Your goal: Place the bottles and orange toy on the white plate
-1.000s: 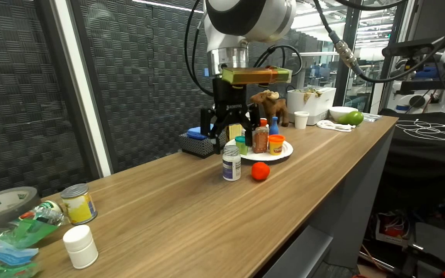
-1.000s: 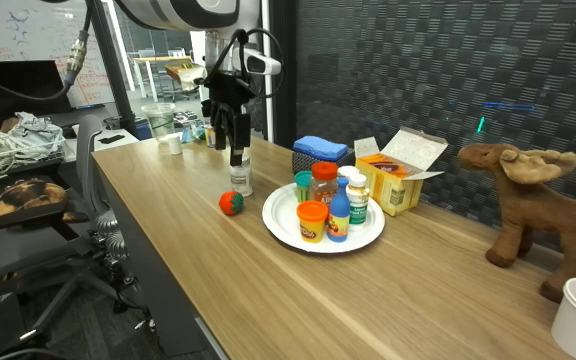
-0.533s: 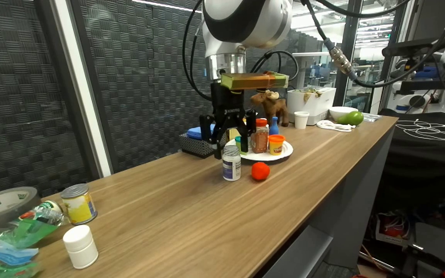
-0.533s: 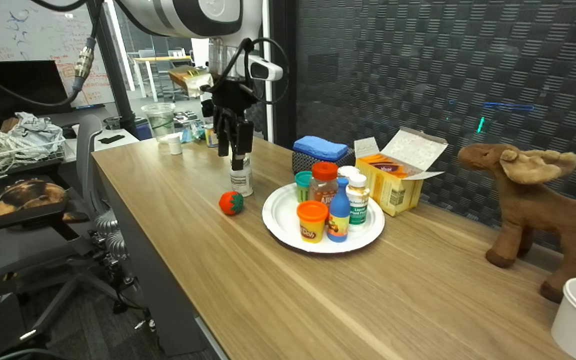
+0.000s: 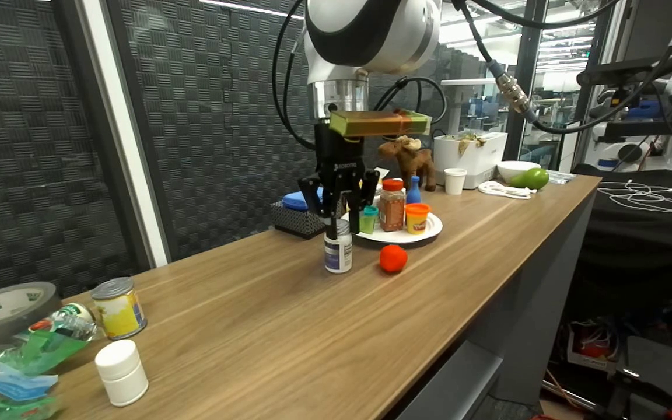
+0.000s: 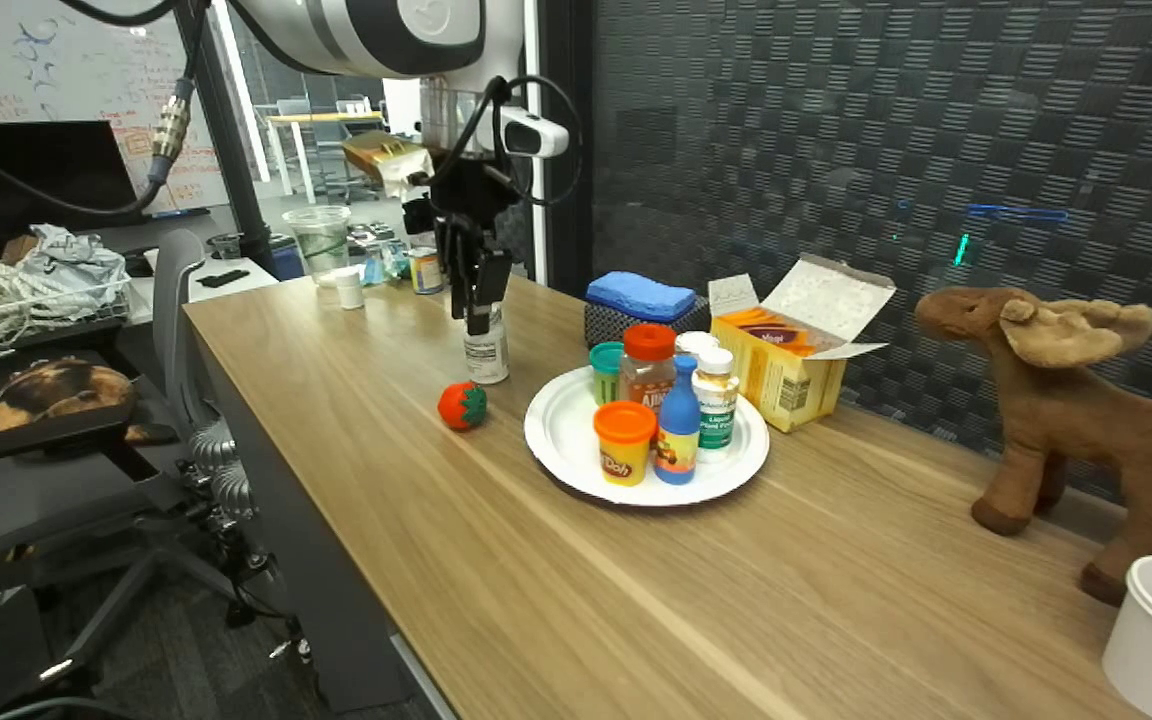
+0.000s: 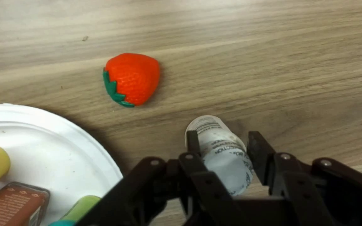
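Within the claw (image 5: 343, 232), clamped from both sides at its upper end, a white labelled bottle (image 5: 338, 255) stands upright on the counter (image 5: 237, 321). Near the claw, I observe the orange toy (image 7: 134, 77), a green-leaved strawberry, lying apart from that bottle. Beside the claw, the white plate (image 6: 558, 430) carries, among others, a blue bottle (image 6: 677, 430), a red-capped bottle (image 6: 644, 378) and a white-capped bottle (image 6: 715, 405). Well apart from the claw stands a stuffed moose (image 6: 1101, 425).

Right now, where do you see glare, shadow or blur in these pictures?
Wrist view: pale sheen on the tabletop near the top, shadow beside the white plate, the end effector slightly soft; in an exterior view, the orange toy looks nearly textureless; in an exterior view, a green glint against the dark wall.
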You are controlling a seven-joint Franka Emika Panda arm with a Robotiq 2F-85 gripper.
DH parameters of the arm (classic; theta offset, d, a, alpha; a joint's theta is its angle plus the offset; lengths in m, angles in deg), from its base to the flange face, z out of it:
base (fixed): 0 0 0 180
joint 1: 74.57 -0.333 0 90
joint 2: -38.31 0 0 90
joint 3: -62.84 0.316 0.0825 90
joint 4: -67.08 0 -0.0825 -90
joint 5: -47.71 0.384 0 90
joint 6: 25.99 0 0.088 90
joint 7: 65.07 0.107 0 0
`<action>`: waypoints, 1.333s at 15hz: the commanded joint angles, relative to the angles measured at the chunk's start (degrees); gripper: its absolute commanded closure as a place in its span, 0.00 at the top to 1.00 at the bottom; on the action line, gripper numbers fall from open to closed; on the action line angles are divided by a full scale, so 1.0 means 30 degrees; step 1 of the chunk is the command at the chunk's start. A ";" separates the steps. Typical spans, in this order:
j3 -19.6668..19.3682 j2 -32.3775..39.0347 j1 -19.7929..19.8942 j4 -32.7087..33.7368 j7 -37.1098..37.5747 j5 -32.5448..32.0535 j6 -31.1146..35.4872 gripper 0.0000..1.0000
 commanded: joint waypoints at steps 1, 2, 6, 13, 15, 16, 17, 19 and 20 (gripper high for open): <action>-0.0144 -0.0310 -0.0235 -0.0181 0.0130 -0.0480 0.0763 0.18; -0.0191 -0.0459 -0.0270 -0.0285 0.0268 -0.0644 0.0943 0.18; -0.0510 -0.1385 -0.0348 -0.0542 0.1185 -0.1920 0.0713 0.18; -0.1231 -0.2541 0.0264 -0.0666 0.2176 -0.3339 -0.1161 0.18; -0.1476 -0.2173 0.0525 -0.0250 0.2319 -0.3205 -0.1737 0.18; -0.1589 -0.1951 0.0654 -0.0069 0.2370 -0.3133 -0.1915 0.18; -0.1687 -0.1774 0.0792 0.0091 0.2387 -0.3023 -0.2122 0.18; -0.1845 -0.1485 0.1008 0.0348 0.2488 -0.2927 -0.2270 0.18; -0.1924 -0.1357 0.1093 0.0472 0.2546 -0.2919 -0.2260 0.18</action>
